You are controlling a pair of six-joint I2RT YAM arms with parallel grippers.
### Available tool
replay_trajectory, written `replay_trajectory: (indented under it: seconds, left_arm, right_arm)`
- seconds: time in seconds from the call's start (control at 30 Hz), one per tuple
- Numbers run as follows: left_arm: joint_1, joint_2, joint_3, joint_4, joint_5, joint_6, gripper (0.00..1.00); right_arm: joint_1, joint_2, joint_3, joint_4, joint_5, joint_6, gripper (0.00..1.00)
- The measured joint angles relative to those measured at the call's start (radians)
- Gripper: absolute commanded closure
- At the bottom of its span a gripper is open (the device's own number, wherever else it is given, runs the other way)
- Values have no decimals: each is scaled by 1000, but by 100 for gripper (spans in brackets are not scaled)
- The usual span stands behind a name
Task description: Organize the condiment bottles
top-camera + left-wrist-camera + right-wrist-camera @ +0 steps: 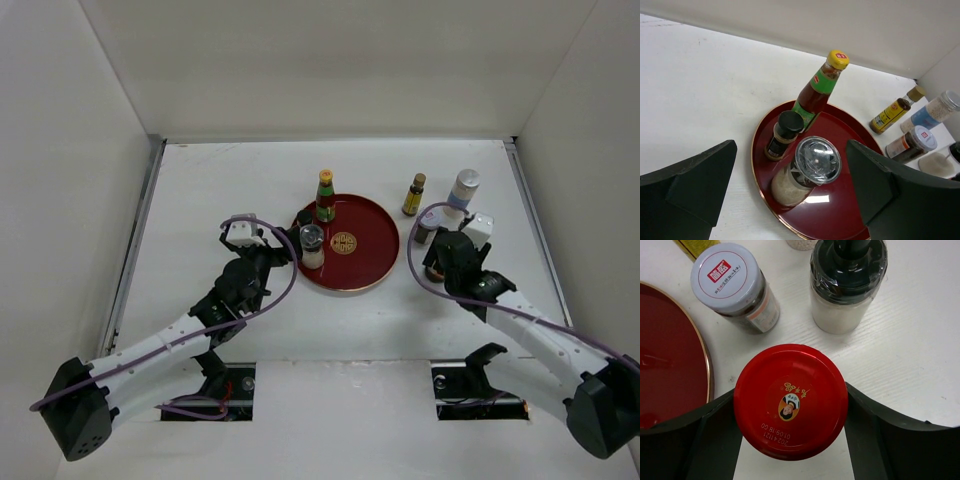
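My right claw [790,410] is snug on the red-lidded jar [791,401], left claw [792,160] wide open; probably heavy, slick glass, so I'd squeeze below the lid.

White counter [230,180] carries round red tray [378,225]; slim amber bottle [414,194], tall white bottle [461,190], grey-lidded jar [426,232] stand right of it

- Eight condiment containers in all.
- Three bottles: green bottle [815,95], amber bottle [890,115], white bottle [932,112].
- Five jars: red-lidded jar [790,400], grey-lidded jar [735,285], two black-capped jars [785,135] [847,270], one shaker [805,175].
- One red tray [835,125].
- Two robot arms: left arm [170,345], right arm [540,335].
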State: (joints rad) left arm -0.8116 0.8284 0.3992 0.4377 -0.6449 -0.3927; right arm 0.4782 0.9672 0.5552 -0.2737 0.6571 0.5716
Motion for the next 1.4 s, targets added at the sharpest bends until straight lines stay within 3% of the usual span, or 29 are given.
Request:
replay_trajectory:
  seconds: [0.13, 0.3, 0.5, 0.8, 1.0, 1.13, 1.3, 1.4]
  left_arm:
    - [9, 0, -2, 0, 2, -5, 9]
    - [15, 0, -7, 0, 2, -10, 9]
    - [30, -3, -16, 3, 0, -23, 9]
    - [48, 32, -35, 29, -2, -39, 9]
    - [50, 72, -35, 30, -2, -42, 9]
    - [50, 71, -35, 30, -2, -42, 9]
    - [50, 67, -35, 30, -2, -42, 9]
    - [50, 64, -35, 31, -2, -42, 9]
  right_arm:
    - [42, -98, 0, -76, 4, 0, 61]
    - [214, -116, 115, -180, 16, -11, 61]
    - [342, 136, 292, -32, -24, -63, 61]
    - [326, 600, 542, 178, -130, -148, 61]
    - [313, 787, 672, 227, -143, -161, 57]
    - [308, 847, 703, 263, -134, -159, 47]
    - [307, 850, 706, 267, -125, -145, 14]
    - [306, 827, 704, 283, -121, -133, 11]
